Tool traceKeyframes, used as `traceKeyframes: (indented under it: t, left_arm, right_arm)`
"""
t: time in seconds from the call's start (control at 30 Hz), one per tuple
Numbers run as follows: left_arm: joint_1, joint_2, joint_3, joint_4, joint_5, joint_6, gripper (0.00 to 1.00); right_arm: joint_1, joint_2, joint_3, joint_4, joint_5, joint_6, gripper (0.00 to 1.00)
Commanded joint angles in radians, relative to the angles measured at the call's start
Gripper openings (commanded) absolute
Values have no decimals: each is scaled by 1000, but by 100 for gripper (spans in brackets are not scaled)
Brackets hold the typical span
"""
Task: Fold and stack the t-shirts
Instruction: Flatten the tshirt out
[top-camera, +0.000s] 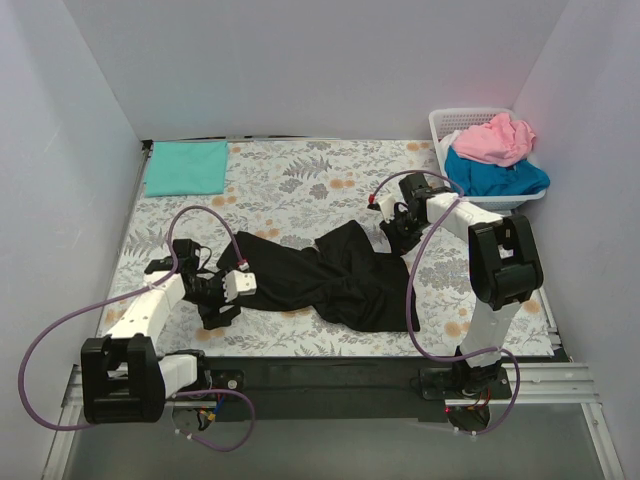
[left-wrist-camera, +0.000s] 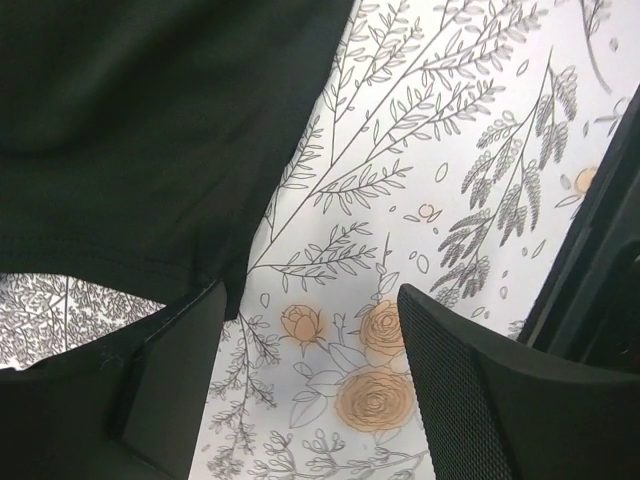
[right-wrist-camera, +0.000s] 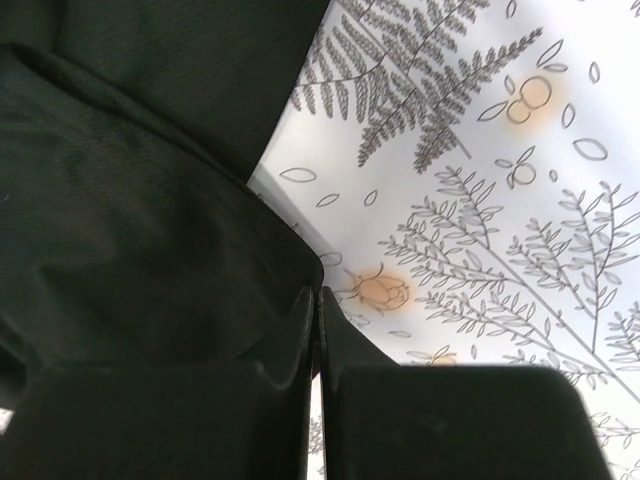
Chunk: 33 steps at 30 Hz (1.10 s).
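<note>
The black t-shirt (top-camera: 330, 275) lies rumpled across the middle of the patterned table cloth. My left gripper (top-camera: 225, 300) is open at the shirt's left edge. In the left wrist view the left gripper (left-wrist-camera: 310, 300) spans bare table cloth, with the black t-shirt (left-wrist-camera: 150, 140) just beyond and beside its left finger (left-wrist-camera: 170, 370). My right gripper (top-camera: 392, 232) is at the shirt's far right corner. In the right wrist view the right gripper (right-wrist-camera: 317, 298) is shut, and the edge of the black t-shirt (right-wrist-camera: 140, 220) runs into the tips. A folded mint-green t-shirt (top-camera: 186, 167) lies at the back left.
A white lattice basket (top-camera: 470, 120) stands at the back right, holding a pink t-shirt (top-camera: 493, 138) on a bright blue t-shirt (top-camera: 500, 178). Grey walls close in the table on three sides. Purple cables loop from both arms.
</note>
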Motion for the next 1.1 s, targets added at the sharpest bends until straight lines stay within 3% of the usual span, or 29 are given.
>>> traceKeyframes:
  t: [0.0, 0.47, 0.57, 0.7, 0.87, 1.07]
  left_arm:
    - [-3, -1, -10, 56, 8, 185, 68]
    - [-3, 185, -33, 212, -31, 249, 50]
    - [-3, 203, -45, 231, -48, 253, 37]
    - [-3, 177, -30, 212, -50, 223, 5]
    - [4, 148, 117, 136, 30, 17, 0]
    - [50, 174, 444, 89, 172, -269, 0]
  right_arm:
    - [4, -43, 46, -56, -18, 17, 1]
    - [-19, -35, 86, -96, -32, 14, 1]
    - [-28, -49, 92, -102, -39, 8, 1]
    - [-48, -98, 115, -122, -67, 0, 1]
    - [-113, -185, 204, -134, -111, 0, 1]
    - [-234, -279, 406, -145, -154, 11, 1]
